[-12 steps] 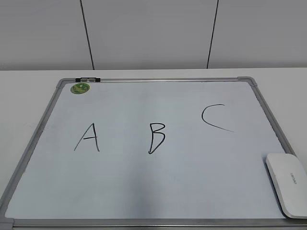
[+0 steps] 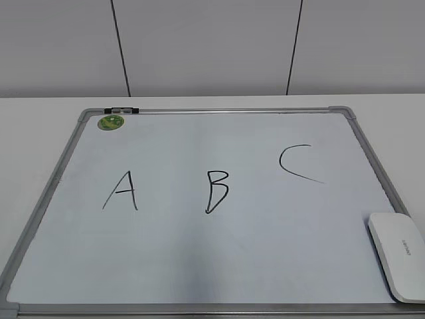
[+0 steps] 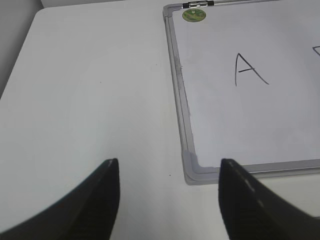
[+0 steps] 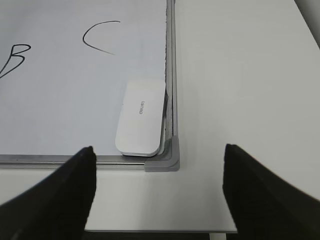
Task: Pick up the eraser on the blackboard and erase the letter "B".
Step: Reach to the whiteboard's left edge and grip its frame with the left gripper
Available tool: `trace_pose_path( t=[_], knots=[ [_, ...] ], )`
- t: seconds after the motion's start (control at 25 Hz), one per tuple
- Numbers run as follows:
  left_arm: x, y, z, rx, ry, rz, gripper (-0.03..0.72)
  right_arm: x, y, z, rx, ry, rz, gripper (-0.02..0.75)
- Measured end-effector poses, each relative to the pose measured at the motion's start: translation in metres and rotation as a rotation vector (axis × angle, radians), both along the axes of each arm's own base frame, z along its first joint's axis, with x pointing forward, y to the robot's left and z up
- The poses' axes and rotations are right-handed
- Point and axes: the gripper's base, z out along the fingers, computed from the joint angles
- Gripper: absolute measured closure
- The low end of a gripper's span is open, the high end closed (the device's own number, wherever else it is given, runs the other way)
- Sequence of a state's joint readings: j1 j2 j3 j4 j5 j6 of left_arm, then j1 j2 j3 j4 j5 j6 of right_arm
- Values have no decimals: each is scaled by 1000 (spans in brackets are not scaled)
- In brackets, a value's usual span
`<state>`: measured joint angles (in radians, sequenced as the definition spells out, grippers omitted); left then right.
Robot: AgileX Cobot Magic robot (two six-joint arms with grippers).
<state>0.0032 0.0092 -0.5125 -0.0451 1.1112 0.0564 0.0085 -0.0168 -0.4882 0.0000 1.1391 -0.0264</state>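
The white eraser (image 2: pixel 400 255) lies flat in the near right corner of the blackboard (image 2: pixel 219 266); it also shows in the right wrist view (image 4: pixel 141 117). The black letter "B" (image 2: pixel 217 191) is drawn mid-board between "A" (image 2: pixel 121 191) and "C" (image 2: pixel 299 163). My right gripper (image 4: pixel 159 185) is open and empty, held above the table just short of the board's near right corner (image 4: pixel 165 162). My left gripper (image 3: pixel 169 192) is open and empty above the table by the board's near left corner (image 3: pixel 196 170). Neither gripper shows in the exterior view.
A small round green magnet (image 2: pixel 111 122) and a black clip (image 2: pixel 121 110) sit at the board's far left corner. The board lies on a white table (image 3: pixel 90 100), whose front edge (image 4: pixel 160 231) is close under my right gripper. A grey wall stands behind.
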Motion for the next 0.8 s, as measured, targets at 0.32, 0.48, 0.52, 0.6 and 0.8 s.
trace_pose_path(
  t=[0.32,0.48,0.52,0.6,0.8],
  knots=[
    [1,-2,8,-25,-17,-16,207,0,0,0,0,0,0,151],
    [20,-2,19,-27,19,-12,185,0,0,0,0,0,0,151],
    [28,-2,22,-28,30,-10,184,0,0,0,0,0,0,151],
    [46,-2,25,-34,50,-7,179,0,0,0,0,0,0,151],
    [99,-2,24,-46,124,5,174,0,0,0,0,0,0,151]
  ],
)
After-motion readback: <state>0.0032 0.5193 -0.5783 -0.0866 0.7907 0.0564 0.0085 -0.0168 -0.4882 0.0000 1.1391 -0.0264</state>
